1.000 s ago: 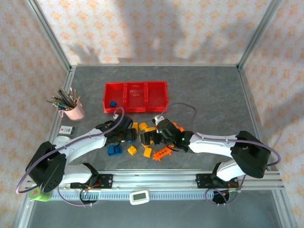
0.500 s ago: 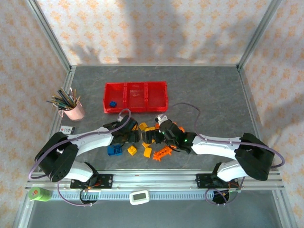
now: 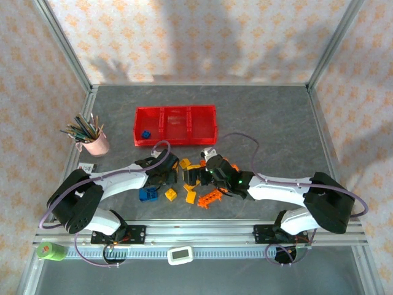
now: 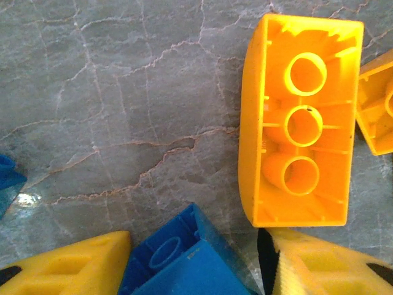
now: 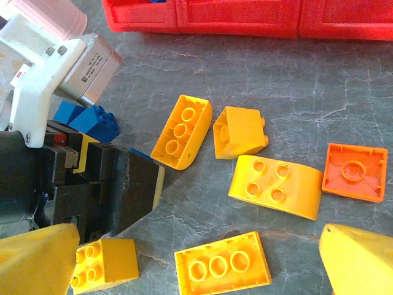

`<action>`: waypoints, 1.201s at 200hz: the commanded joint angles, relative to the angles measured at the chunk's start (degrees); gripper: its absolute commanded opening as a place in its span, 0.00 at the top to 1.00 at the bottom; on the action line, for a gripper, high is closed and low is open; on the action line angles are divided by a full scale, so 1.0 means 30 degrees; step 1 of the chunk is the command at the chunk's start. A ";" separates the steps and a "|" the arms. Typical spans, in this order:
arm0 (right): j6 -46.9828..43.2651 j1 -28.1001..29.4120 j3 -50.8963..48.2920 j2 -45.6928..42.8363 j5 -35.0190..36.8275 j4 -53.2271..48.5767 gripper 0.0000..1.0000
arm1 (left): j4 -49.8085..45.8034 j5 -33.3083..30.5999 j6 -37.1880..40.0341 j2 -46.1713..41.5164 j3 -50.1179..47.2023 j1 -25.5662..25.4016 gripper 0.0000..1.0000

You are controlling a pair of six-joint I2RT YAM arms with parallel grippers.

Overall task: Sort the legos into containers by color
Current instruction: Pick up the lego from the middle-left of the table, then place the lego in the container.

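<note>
Our left gripper [image 4: 190,273] has its pads either side of a blue brick [image 4: 166,255]; pinched or not, we can't tell. The right gripper [image 5: 196,264] hangs wide open above a yellow brick [image 5: 221,268]. Loose legos [image 3: 171,194] lie near the red containers [image 3: 175,142], and one blue piece [image 3: 145,134] sits in the left bin.

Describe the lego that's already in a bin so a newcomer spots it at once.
Find the red three-bin tray in the middle of the table. In its left compartment, near the front wall, lies a small blue brick. Unlike the other blue bricks, which sit loose on the table in front of the tray, it is inside a bin.
</note>
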 commanded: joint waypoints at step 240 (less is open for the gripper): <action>-0.0252 -0.2400 0.4232 0.1445 -0.1165 -0.0087 0.00 | -0.0892 -0.4200 0.4378 0.0304 0.8020 0.5732 0.46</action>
